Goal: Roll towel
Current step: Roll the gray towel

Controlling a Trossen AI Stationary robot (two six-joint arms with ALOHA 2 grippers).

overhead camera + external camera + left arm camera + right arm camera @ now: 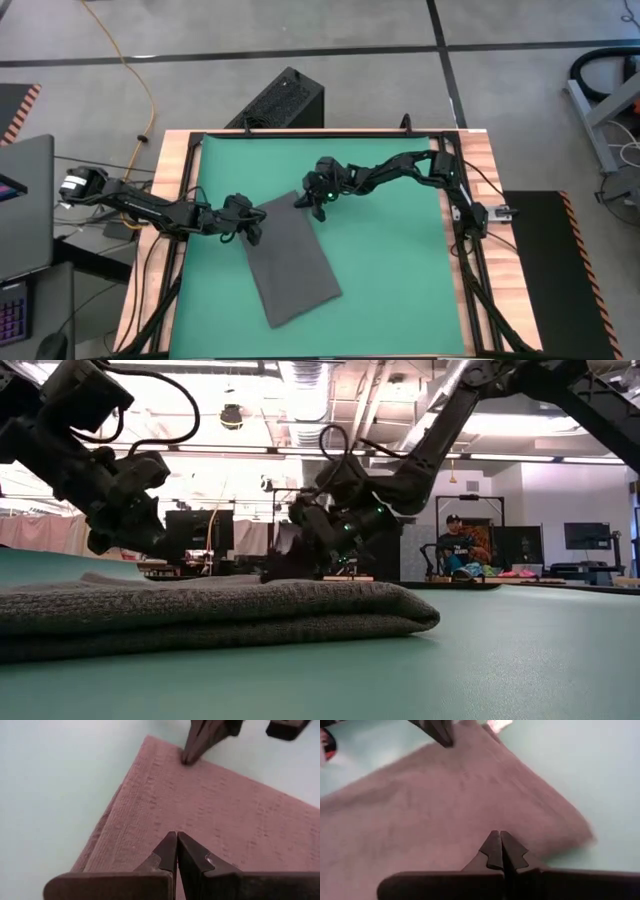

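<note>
**Both grippers closed at the towel's far edge**

Nearest the low camera lies the dark grey, soft woven towel, folded flat in layers on the green mat that covers the wooden table. From above it is a slanted rectangle left of the mat's centre. The left gripper sits at one far corner and the right gripper at the other, each with its fingers pressed fully together. The wrist views show the closed tips over the cloth with nothing pinched between them; whether they touch it I cannot tell.

The rolling looks not yet begun. With the fingers shut, they could only push the edge, so the cloth may slide or bunch across the smooth mat instead of curling over. Uneven pushing from the two corners could skew the roll.
</note>
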